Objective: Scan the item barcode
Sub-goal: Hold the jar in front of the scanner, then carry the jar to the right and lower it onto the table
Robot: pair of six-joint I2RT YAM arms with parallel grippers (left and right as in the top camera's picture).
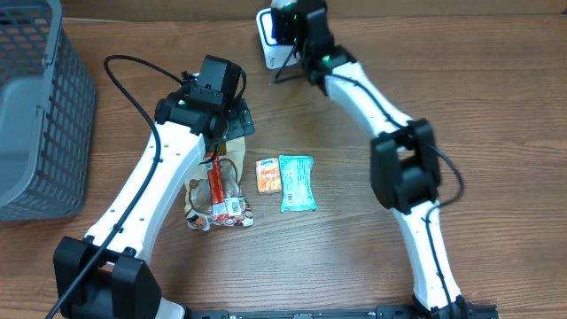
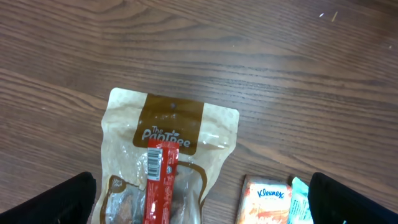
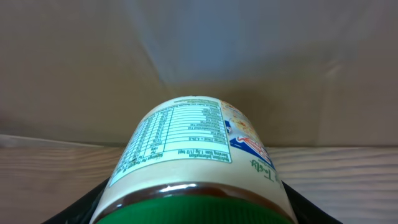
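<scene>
Overhead: a grey basket [image 1: 35,106] is seen at the 9 o'clock edge of the table [image 1: 496,106]. The left claw [image 1: 234,117] is held above the top end of a tan pouch [image 1: 232,177], left of centre. A red stick [image 1: 214,182] is laid along the pouch. At 3 o'clock of the pouch an orange tissue pack [image 1: 268,175] is set, and a teal packet [image 1: 297,182] lies just beside that, again at 3 o'clock. The right claw [image 1: 282,31] is placed near 12 o'clock at the far edge, beside a white object [image 1: 266,55] that cannot be identified from here.

Left wrist: the left claw is spread wide and nothing is gripped. Its dark fingers [image 2: 56,202] are seen only in the bottom corners, apart from the goods. The pouch fills 6 to 7 o'clock. The red stick is shown on top of it, barcode end toward 12. The tissue pack and the teal packet's edge are cut off at 5 o'clock.

Right wrist: a jar [image 3: 193,143] is clamped in the right claw, with dark fingers [image 3: 81,208] pressed on both sides near its green lid [image 3: 193,208] at 6 o'clock. The jar points toward 12, its nutrition table turned up. No barcode can be made out on the visible label.
</scene>
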